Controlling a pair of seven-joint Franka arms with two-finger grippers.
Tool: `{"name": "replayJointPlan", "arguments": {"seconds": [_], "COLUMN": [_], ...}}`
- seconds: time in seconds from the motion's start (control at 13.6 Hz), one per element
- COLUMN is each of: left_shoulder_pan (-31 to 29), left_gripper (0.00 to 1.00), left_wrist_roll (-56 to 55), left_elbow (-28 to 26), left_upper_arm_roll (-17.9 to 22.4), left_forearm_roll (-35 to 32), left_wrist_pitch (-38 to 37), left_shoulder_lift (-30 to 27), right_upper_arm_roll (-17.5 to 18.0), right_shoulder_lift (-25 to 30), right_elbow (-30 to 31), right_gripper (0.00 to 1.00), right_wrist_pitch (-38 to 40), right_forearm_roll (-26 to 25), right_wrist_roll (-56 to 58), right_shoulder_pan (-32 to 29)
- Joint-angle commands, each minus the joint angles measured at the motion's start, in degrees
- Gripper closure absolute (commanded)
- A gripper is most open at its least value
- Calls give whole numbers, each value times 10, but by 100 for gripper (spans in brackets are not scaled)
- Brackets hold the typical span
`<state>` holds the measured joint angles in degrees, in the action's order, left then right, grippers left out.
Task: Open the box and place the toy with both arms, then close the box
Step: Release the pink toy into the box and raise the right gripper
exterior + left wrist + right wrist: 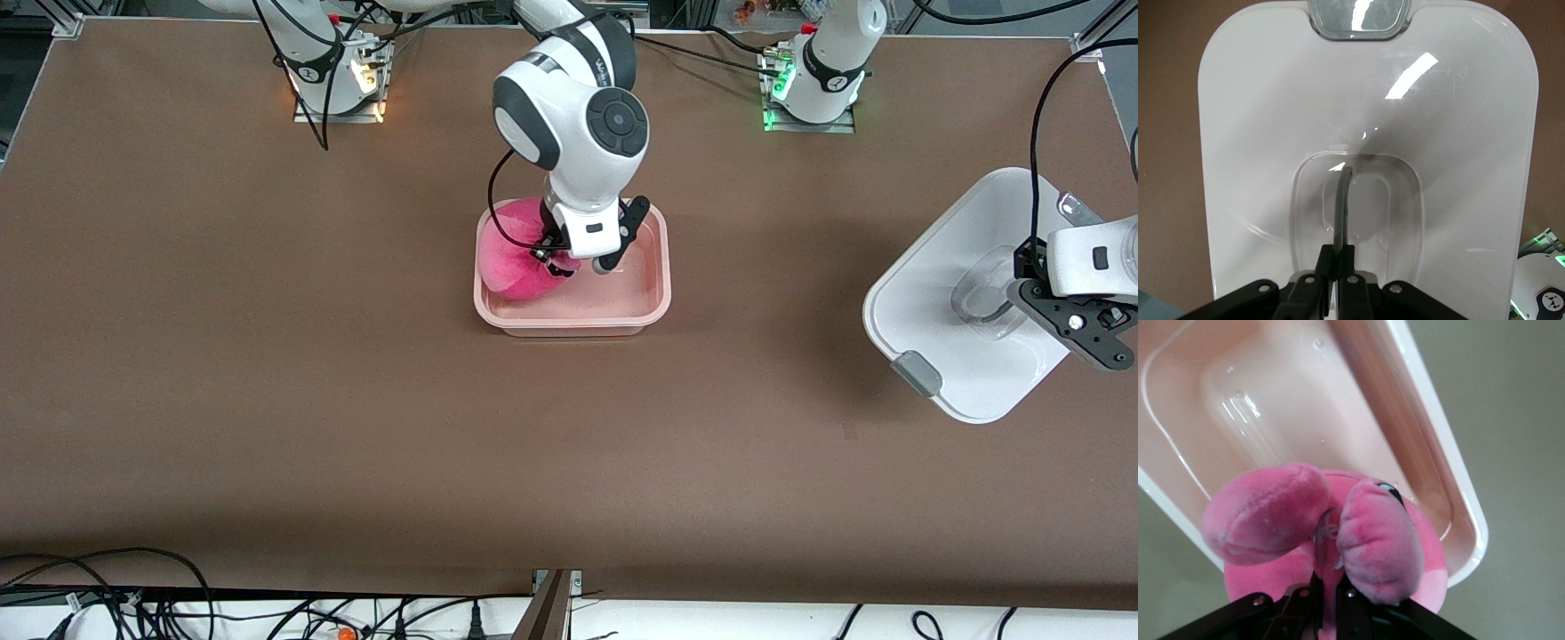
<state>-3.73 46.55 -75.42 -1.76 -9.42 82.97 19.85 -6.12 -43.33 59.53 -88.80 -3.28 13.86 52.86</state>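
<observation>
The open pale pink box (653, 293) stands mid-table with no lid on it. My right gripper (556, 258) is shut on the hot-pink toy (516, 258) and holds it over the box's end toward the right arm; in the right wrist view the toy (1331, 533) hangs over the box's rim (1451, 480). The white lid (942, 293) with a grey clip (916, 372) is at the left arm's end of the table. My left gripper (1022, 298) is shut on the lid's clear handle; the left wrist view shows the handle (1343, 207) pinched between the fingers.
The two arm bases (338, 80) (813, 89) stand along the table's edge farthest from the front camera. Cables (133, 604) lie below the table's near edge. Brown tabletop (356, 400) surrounds the box.
</observation>
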Motion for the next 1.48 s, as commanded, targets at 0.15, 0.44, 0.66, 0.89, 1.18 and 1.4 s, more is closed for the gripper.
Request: {"name": "replayJointPlan", "arguments": {"seconds": [0.15, 0.44, 0.66, 0.89, 1.18, 1.4], "left_shoulder_pan": [-2, -2, -2, -2, -1, 17], "left_gripper": [100, 100, 100, 100, 100, 100], "left_wrist_roll": [12, 12, 12, 12, 12, 4], "left_elbow": [9, 9, 9, 9, 8, 8], "left_upper_arm_roll": [0, 0, 0, 0, -4, -22], "left_forearm_roll": [11, 11, 10, 11, 19, 30], "left_wrist_pitch": [-11, -11, -11, -11, -11, -11], "left_shoulder_lift": [-2, -2, -2, -2, -2, -2], "right_upper_arm_roll": [-7, -10, -18, -53, -82, -131], "right_shoulder_lift": [-53, -80, -65, -20, 60, 104], "right_elbow": [-27, -25, -27, -28, -27, -24], "right_gripper": [100, 0, 0, 0, 0, 0], "right_wrist_pitch": [-23, -64, -51, -54, -24, 31], "right_forearm_roll": [-16, -39, -42, -41, -35, 33], "right_wrist_roll": [6, -1, -8, -8, -9, -55], "right_shoulder_pan": [10, 23, 23, 18, 10, -12]}}
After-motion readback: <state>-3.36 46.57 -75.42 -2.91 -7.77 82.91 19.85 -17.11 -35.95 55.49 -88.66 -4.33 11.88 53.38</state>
